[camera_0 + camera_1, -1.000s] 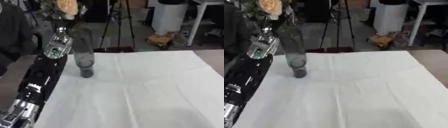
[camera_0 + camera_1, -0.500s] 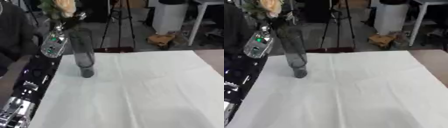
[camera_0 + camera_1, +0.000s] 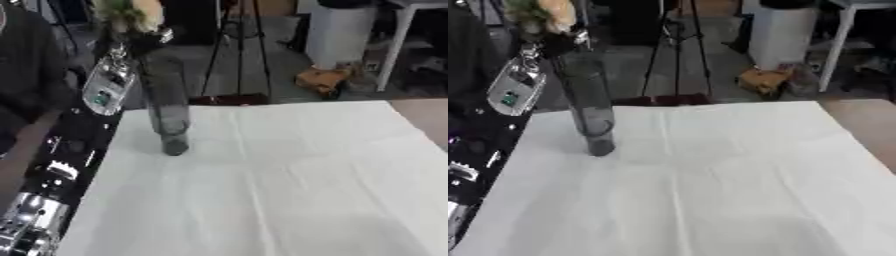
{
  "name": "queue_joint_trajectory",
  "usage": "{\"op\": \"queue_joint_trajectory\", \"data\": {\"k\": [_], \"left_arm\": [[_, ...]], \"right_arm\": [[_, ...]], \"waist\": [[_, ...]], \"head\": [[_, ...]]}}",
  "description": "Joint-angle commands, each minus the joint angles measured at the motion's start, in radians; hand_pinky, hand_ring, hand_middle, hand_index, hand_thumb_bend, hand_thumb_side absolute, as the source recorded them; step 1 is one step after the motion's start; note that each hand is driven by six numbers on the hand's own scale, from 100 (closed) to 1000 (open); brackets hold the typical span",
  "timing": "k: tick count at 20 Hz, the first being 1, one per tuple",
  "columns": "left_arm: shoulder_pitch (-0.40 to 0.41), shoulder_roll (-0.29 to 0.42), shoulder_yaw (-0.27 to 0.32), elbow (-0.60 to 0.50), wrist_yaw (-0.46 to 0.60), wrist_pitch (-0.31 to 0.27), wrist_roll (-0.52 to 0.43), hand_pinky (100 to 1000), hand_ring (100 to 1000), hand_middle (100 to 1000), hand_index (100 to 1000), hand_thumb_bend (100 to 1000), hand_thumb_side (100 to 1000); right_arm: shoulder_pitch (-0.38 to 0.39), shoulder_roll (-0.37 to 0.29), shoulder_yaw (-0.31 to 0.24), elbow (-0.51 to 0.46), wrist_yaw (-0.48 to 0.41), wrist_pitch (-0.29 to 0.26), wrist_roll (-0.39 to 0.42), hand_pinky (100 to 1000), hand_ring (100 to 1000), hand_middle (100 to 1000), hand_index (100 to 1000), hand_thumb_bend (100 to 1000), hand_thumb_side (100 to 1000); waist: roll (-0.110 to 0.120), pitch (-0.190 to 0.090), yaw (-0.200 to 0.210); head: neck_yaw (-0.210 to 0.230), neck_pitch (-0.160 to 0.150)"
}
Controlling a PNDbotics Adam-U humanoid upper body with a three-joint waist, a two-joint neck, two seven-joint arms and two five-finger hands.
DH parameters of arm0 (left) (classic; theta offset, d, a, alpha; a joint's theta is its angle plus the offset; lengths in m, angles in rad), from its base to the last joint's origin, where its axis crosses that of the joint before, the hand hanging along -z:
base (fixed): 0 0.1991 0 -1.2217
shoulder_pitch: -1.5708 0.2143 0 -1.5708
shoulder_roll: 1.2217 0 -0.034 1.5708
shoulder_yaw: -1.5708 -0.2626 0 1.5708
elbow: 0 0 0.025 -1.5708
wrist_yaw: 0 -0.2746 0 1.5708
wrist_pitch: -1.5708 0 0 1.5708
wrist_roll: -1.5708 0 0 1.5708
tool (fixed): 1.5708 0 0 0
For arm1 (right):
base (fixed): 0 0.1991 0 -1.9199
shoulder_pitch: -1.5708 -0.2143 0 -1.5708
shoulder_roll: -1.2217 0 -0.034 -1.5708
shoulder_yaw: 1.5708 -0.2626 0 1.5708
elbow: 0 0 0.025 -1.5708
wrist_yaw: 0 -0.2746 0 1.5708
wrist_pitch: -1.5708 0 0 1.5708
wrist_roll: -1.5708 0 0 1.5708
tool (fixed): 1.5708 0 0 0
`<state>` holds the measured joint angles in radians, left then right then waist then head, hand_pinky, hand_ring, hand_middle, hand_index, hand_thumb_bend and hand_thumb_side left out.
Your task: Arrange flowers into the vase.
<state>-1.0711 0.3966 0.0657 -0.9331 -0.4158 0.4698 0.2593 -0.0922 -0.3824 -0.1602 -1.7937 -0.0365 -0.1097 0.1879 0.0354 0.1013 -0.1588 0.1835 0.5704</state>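
A tall smoky glass vase (image 3: 167, 112) stands upright on the white tablecloth (image 3: 280, 180), near its far left corner. Above the vase mouth is a cream flower (image 3: 133, 11) with green leaves, its stem pointing down toward the vase. My left arm runs up the left edge of the view. My left hand (image 3: 143, 40) sits just under the blossom, its dark fingers curled round the stem. How far the stem reaches into the vase is hidden. My right hand shows in neither view.
Beyond the far table edge stand a black tripod (image 3: 234, 45), a white bin (image 3: 337, 30) and a brown box (image 3: 322, 80) on the floor. A person in dark clothing (image 3: 22, 75) is at the left edge.
My left forearm has shifted slightly up and to the left. The flower stays above the vase mouth, and the vase has not moved.
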Motion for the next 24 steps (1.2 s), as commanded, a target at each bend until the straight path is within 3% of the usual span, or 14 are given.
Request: {"op": "queue_joint_trajectory", "data": {"k": [1, 13, 24], "left_arm": [[-0.015, 0.039, 0.018, -0.018, -0.020, 0.005, -0.016, 653, 759, 638, 660, 1000, 547], [0.017, 0.028, 0.005, 0.017, -0.039, -0.004, -0.044, 666, 769, 654, 678, 1000, 585], [0.047, 0.032, -0.021, -0.015, -0.258, 0.000, -0.171, 700, 786, 694, 733, 1000, 623]], "right_arm": [[-0.008, -0.014, -0.010, -0.007, 0.004, -0.002, 0.000, 888, 883, 841, 1000, 158, 707], [-0.007, -0.008, -0.012, -0.007, 0.005, -0.001, -0.001, 888, 883, 841, 1000, 156, 708], [-0.004, -0.002, -0.015, -0.006, 0.006, 0.001, 0.000, 888, 883, 840, 1000, 157, 708]], "waist": [[0.008, -0.020, 0.002], [0.006, -0.018, 0.001], [0.005, -0.017, 0.013]], "head": [[-0.002, -0.003], [-0.009, -0.002], [-0.018, 0.000]]}}
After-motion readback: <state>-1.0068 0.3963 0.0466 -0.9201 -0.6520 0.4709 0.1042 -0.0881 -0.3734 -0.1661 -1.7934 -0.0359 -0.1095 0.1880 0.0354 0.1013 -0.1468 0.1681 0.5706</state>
